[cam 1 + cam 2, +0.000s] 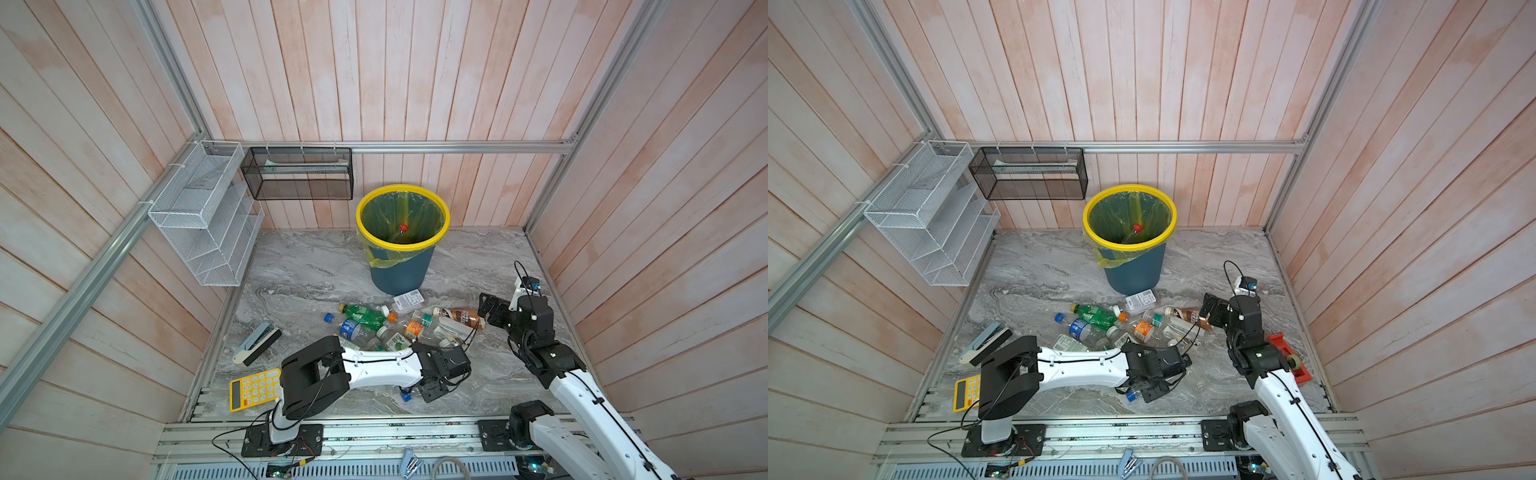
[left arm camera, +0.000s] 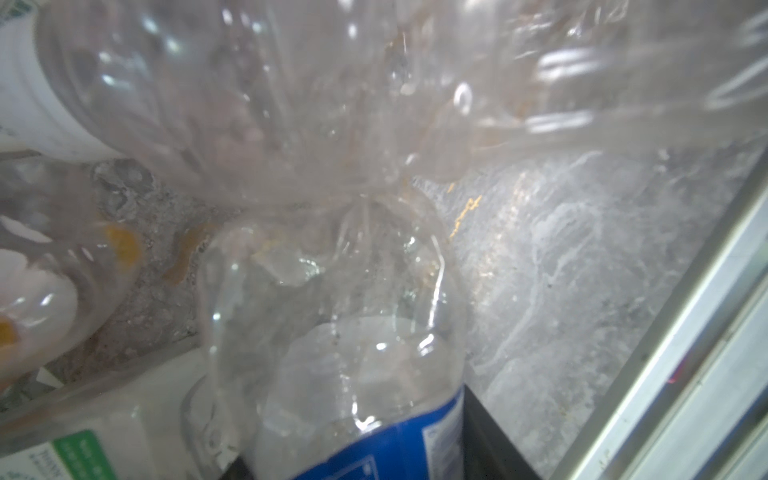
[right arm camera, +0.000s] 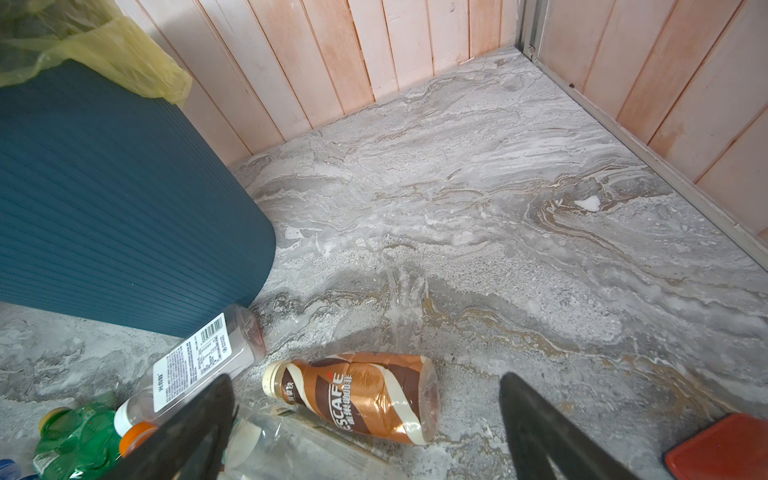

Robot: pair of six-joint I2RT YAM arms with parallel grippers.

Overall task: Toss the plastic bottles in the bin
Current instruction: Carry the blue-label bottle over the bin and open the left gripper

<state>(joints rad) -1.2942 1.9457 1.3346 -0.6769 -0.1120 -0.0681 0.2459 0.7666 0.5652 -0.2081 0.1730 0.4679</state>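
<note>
Our left fingers grip the blue-labelled bottle at its label (probably light, crushable, slick), well apart from the bin; right fingers gape.

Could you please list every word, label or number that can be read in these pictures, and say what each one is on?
"SCAFE": on the brown bottle; the characters after it are not clear enough to quote.
White label of the clear bottle: a barcode and fine print, too small to read.
Label of the blue-labelled bottle: blurred, unreadable.
Keys of the yellow calculator: too small to read.
</note>
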